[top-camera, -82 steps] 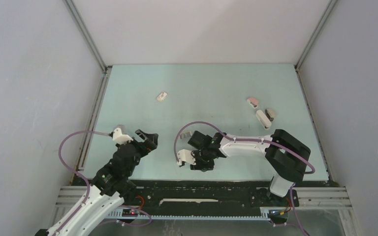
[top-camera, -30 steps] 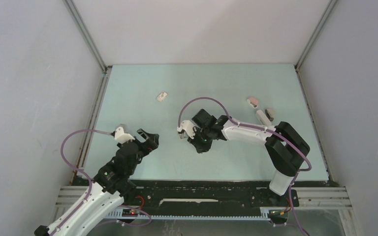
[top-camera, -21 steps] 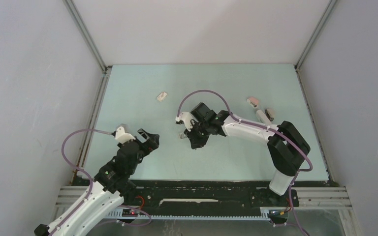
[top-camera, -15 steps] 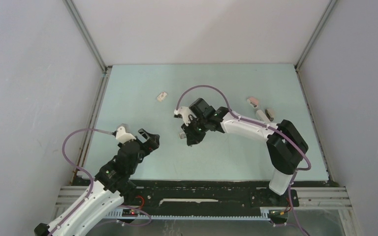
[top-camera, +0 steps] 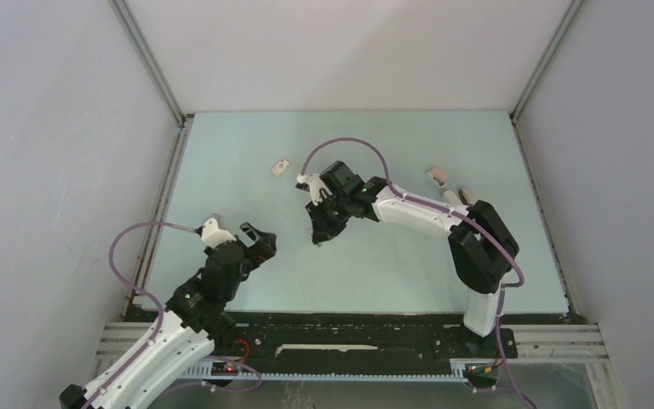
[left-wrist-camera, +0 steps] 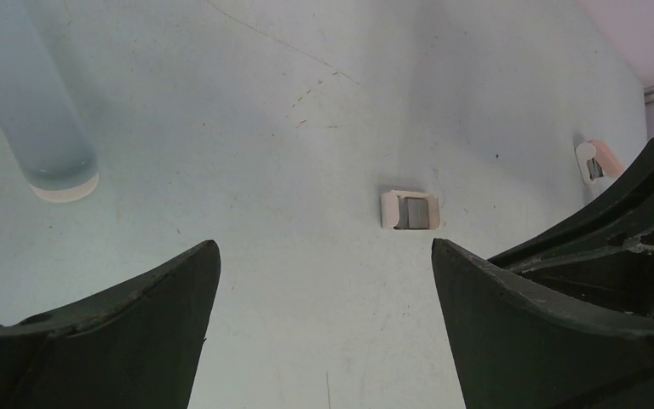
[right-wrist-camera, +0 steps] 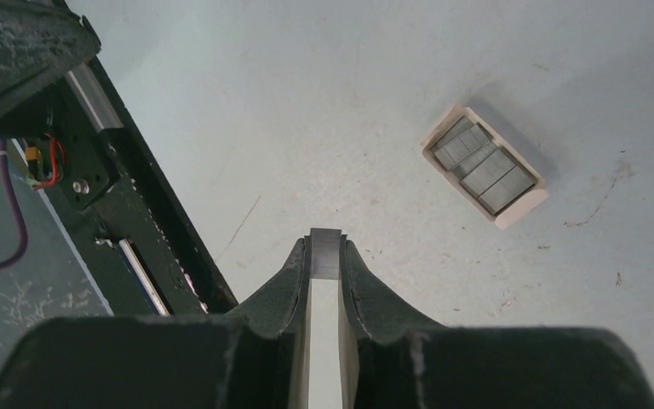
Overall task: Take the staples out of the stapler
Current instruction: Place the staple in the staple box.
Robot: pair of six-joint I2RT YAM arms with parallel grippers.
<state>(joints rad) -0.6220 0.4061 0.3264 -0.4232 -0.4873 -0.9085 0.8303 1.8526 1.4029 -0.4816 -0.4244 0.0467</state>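
Note:
My right gripper point(top-camera: 318, 230) is shut on a short dark grey strip of staples point(right-wrist-camera: 325, 254), held between its fingertips point(right-wrist-camera: 300, 256) well above the table. It hovers near a small pinkish-white box point(right-wrist-camera: 484, 166) with several grey staple strips lying in it. That box also shows in the top view point(top-camera: 281, 167) and the left wrist view point(left-wrist-camera: 409, 210). The white stapler point(top-camera: 448, 197) lies at the right and is mostly hidden behind my right arm. My left gripper point(top-camera: 257, 242) is open and empty near the front left, its fingers point(left-wrist-camera: 136, 315) wide apart.
A small pinkish piece point(top-camera: 437, 176) and a greyish piece point(top-camera: 467, 196) lie near the stapler. The black front rail point(right-wrist-camera: 128, 213) with wiring shows beside my right gripper. A pale blurred post point(left-wrist-camera: 38, 111) stands at the left of the left wrist view.
My right arm has swung from the table's near edge up and to the left, carrying the staples strip towards the small box. The left arm has barely moved.

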